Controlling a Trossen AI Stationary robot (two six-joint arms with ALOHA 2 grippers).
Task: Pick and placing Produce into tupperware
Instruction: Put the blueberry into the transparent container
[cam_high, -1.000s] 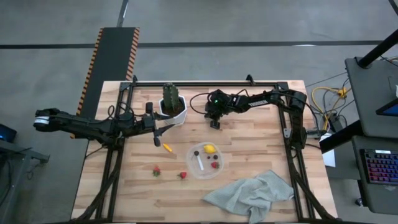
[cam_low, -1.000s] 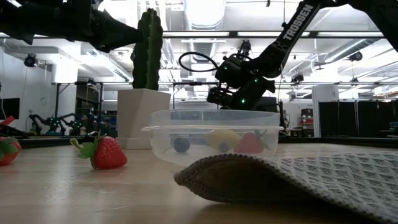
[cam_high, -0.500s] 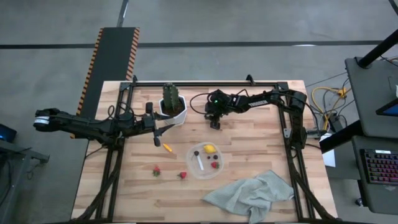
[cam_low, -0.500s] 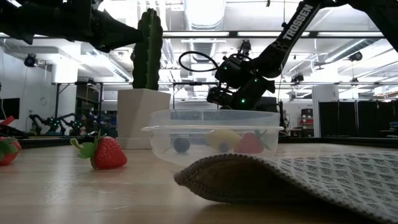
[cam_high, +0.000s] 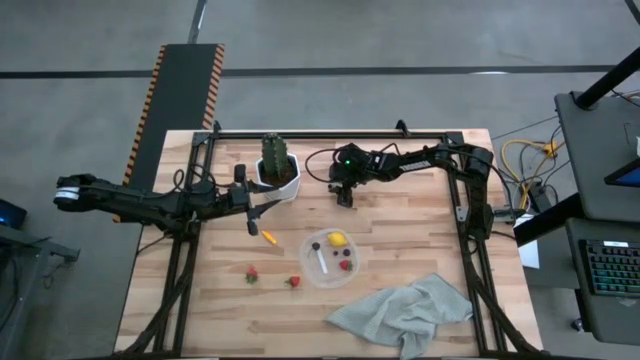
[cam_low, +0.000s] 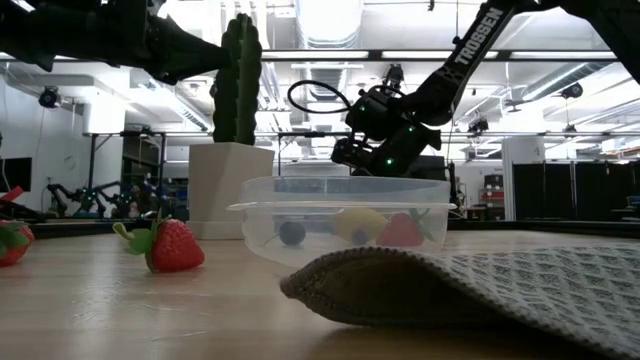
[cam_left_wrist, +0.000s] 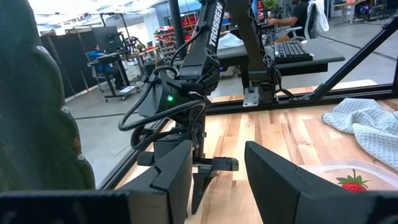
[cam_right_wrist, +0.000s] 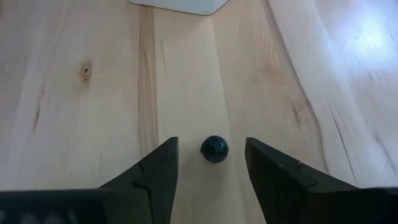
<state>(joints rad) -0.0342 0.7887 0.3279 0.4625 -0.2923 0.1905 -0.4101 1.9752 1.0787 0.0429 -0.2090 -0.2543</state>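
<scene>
Wooden table (cam_high: 200, 290) from above: the right gripper (cam_high: 344, 197) hangs beyond the tupperware (cam_high: 332, 256), which holds a lemon (cam_high: 338, 239). Right wrist view: its fingers (cam_right_wrist: 155, 180) stand apart, a dark berry (cam_right_wrist: 214, 149) between them. Left wrist view: the left gripper (cam_left_wrist: 214, 180) gapes, empty.

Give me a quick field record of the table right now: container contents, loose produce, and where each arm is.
container: holds lemon, strawberry, dark berry
loose on table: carrot piece, two strawberries, dark berry
right gripper: jaws open, poised over the loose dark berry, beside the cactus pot
left gripper: jaws open, empty, near the carrot piece
cloth: crumpled at the near right of the container
</scene>
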